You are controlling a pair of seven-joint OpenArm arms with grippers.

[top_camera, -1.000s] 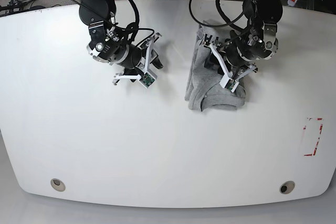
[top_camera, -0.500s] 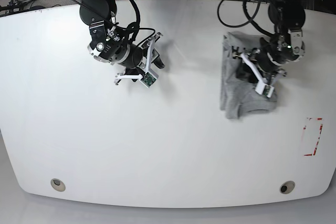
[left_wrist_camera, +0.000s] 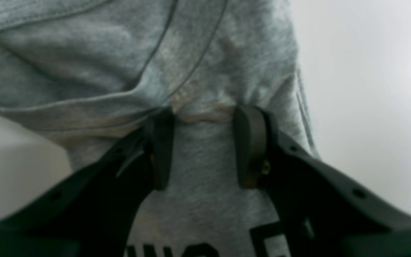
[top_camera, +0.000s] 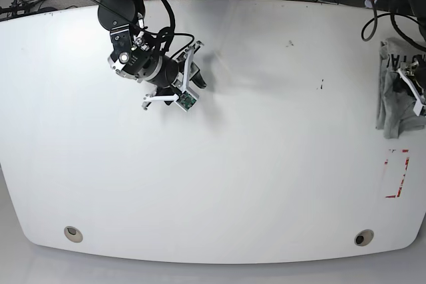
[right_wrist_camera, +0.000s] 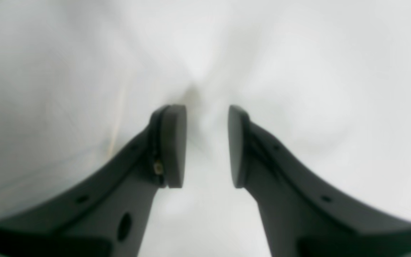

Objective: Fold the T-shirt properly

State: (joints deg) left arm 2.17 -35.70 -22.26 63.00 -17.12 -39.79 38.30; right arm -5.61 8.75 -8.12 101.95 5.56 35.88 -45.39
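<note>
The white desk [top_camera: 219,184] carries the T-shirt [top_camera: 394,98] at its right edge, where the left hand [left_wrist_camera: 205,146] grasps it; the right hand [right_wrist_camera: 205,146] is released over bare desk.

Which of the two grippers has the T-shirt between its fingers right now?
The left gripper, at the table's right edge in the base view: its fingers bracket grey T-shirt fabric. The right gripper has only bare table between its fingers.
</note>
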